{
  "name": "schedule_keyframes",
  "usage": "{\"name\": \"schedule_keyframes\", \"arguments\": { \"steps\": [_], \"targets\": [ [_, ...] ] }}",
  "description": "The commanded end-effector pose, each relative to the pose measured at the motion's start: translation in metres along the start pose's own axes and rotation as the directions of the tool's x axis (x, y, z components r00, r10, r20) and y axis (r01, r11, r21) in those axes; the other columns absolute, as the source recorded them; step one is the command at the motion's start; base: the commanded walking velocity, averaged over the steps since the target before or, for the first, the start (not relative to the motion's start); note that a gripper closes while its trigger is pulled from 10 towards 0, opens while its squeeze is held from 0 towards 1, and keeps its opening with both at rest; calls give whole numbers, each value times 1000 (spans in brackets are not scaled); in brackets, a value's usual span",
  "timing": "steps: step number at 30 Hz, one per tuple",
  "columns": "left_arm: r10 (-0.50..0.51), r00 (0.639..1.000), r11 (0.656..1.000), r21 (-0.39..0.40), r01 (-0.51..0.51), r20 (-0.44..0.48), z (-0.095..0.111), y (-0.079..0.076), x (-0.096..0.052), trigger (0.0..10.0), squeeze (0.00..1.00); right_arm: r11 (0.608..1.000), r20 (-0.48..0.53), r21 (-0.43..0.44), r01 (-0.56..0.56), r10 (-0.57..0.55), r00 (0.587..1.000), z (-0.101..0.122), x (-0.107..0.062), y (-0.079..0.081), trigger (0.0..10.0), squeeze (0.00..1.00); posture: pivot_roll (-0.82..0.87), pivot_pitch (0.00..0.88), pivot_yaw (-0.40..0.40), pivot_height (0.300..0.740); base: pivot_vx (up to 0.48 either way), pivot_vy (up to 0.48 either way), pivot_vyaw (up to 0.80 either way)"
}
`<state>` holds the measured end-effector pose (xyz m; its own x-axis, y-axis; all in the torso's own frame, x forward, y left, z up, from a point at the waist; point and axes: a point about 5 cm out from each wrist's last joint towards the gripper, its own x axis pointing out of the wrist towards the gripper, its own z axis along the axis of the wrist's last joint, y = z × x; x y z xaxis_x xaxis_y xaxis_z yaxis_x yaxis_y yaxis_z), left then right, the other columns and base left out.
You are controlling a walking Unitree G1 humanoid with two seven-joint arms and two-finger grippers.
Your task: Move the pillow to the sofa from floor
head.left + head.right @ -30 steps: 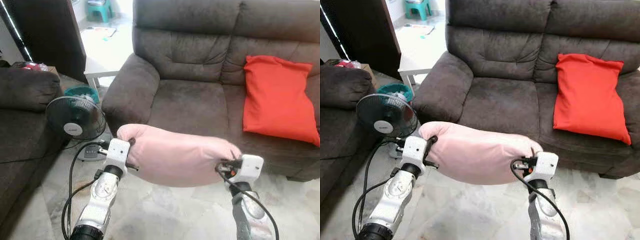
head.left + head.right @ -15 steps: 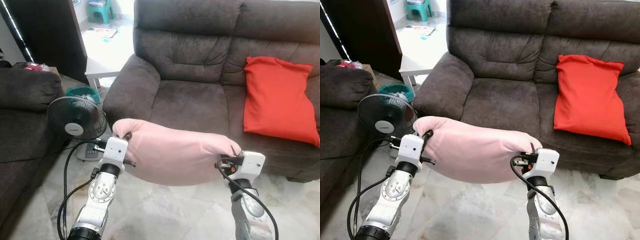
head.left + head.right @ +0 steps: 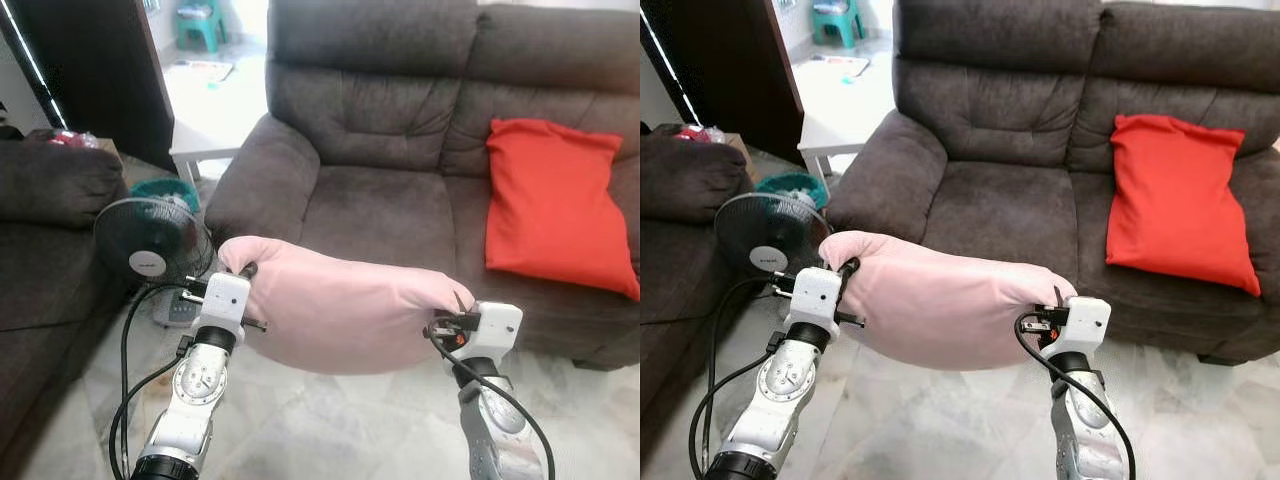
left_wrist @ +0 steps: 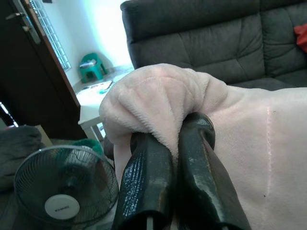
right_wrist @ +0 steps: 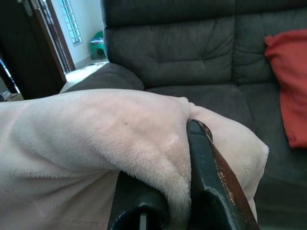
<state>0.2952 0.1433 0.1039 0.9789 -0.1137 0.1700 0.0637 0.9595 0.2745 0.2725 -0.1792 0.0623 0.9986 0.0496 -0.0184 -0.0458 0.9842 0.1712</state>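
Two end effectors, left end effector (image 3: 243,272) and right end effector (image 3: 458,303), each pinch one end of the pink pillow (image 3: 345,315), carrying it level above the floor (image 3: 330,420), apparently so it clears the sofa (image 3: 380,200) seat's front edge

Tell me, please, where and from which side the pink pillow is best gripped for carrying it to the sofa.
By its two short ends, one gripper from each side, as now: the left gripper pinches a bunched fold at one end, the right gripper at the other. The pink pillow is long, soft and sags in the middle, so end grips keep it level before the sofa.
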Motion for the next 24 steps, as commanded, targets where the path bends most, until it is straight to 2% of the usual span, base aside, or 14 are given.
{"name": "schedule_keyframes", "arguments": {
  "steps": [1,6,22,24],
  "targets": [
    [74,997,997,7,-74,35,7,16,2,10000,0,1000,80,-15,2,-1,997,18,3,-3,10000,0,90,16,-47,740,300,0,425],
    [75,997,997,8,-75,33,8,16,2,10000,0,1000,85,-6,-2,2,996,18,1,-3,10000,0,90,20,-49,740,302,0,571],
    [86,995,996,4,-87,42,10,17,3,10000,0,999,73,-21,-27,29,997,18,1,-3,10000,0,90,21,-54,740,304,0,0],
    [87,995,996,3,-87,42,10,17,3,10000,0,999,83,-34,-34,36,996,20,1,-3,10000,0,90,21,-54,740,307,0,594]
  ]
}}
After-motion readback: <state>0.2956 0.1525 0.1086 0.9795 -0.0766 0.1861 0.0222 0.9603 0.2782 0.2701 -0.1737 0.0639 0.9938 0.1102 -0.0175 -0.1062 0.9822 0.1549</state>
